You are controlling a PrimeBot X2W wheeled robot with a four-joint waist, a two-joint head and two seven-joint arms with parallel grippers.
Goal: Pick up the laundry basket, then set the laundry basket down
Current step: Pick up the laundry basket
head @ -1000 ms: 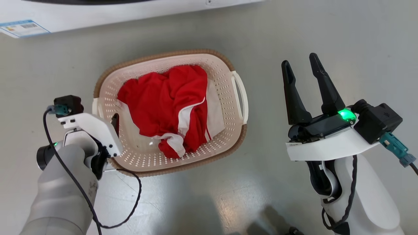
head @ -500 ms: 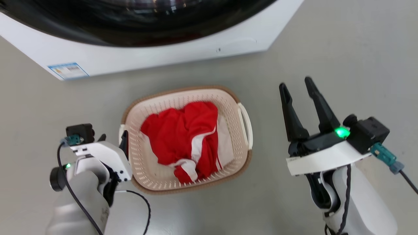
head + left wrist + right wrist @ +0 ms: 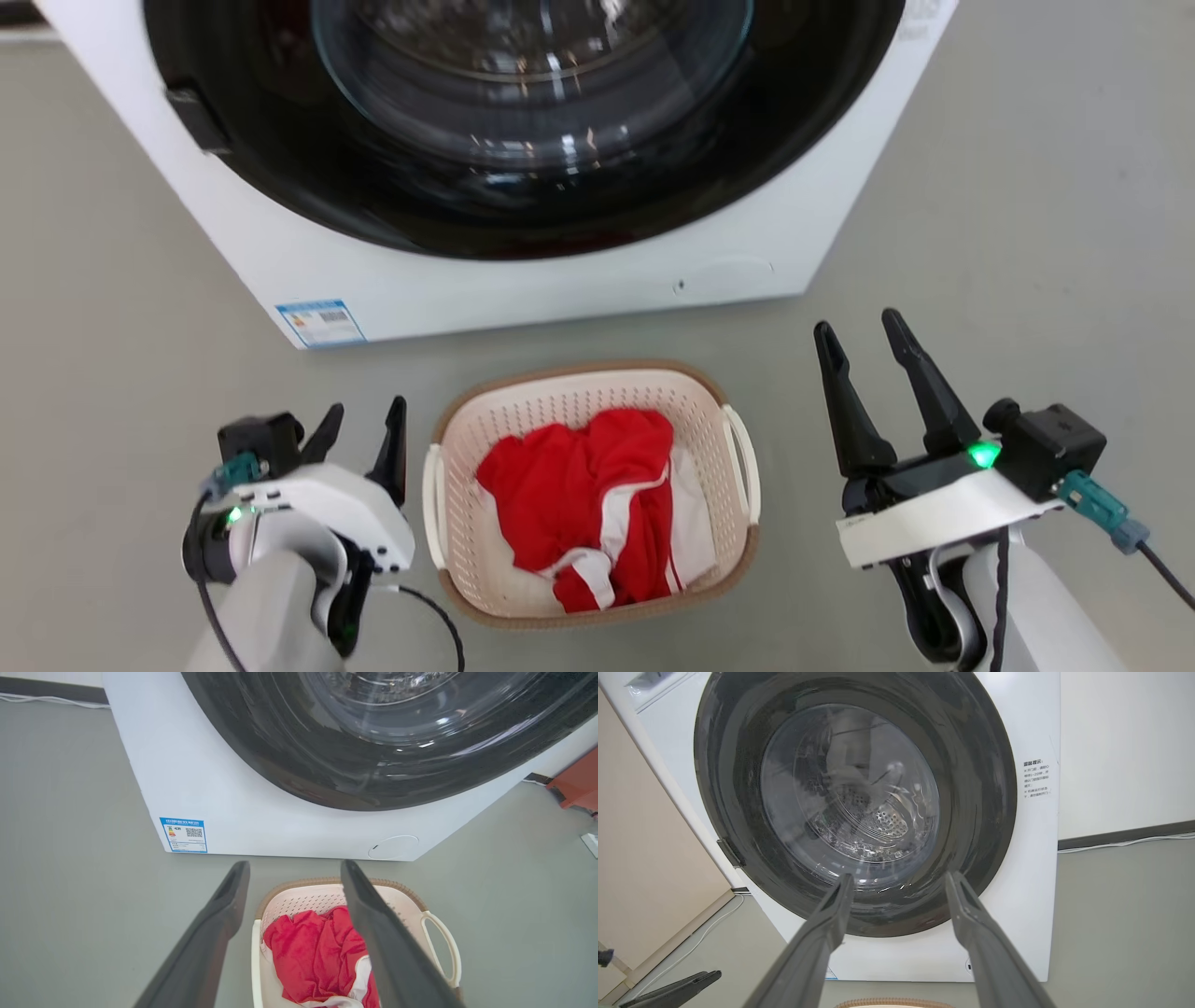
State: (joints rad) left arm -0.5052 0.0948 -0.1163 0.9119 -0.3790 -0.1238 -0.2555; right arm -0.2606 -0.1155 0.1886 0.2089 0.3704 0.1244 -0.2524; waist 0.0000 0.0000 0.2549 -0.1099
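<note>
The laundry basket [image 3: 523, 411] is cream with a brown rim and white side handles. It stands on the grey floor in front of the washing machine and holds a red and white garment [image 3: 579, 485]. My left gripper [image 3: 367, 411] is open just left of the basket, apart from its left handle. My right gripper [image 3: 855, 325] is open to the basket's right, well clear of it. In the left wrist view the left gripper [image 3: 295, 864] spreads above the basket [image 3: 303, 898] and garment [image 3: 317, 952]. In the right wrist view the right gripper [image 3: 900, 877] faces the machine door, and the basket rim [image 3: 887, 1002] peeks in at the bottom.
The white washing machine [image 3: 560, 280] with its dark round glass door stands close behind the basket. An orange object [image 3: 577, 784] sits on the floor beyond the machine's right side. A cable [image 3: 1125, 842] runs along the wall base. A beige panel [image 3: 644, 835] stands left of the machine.
The head camera has lifted, bringing the washing machine into the picture. My left gripper has come off the basket's left edge and now stands open beside it. The right gripper stays open.
</note>
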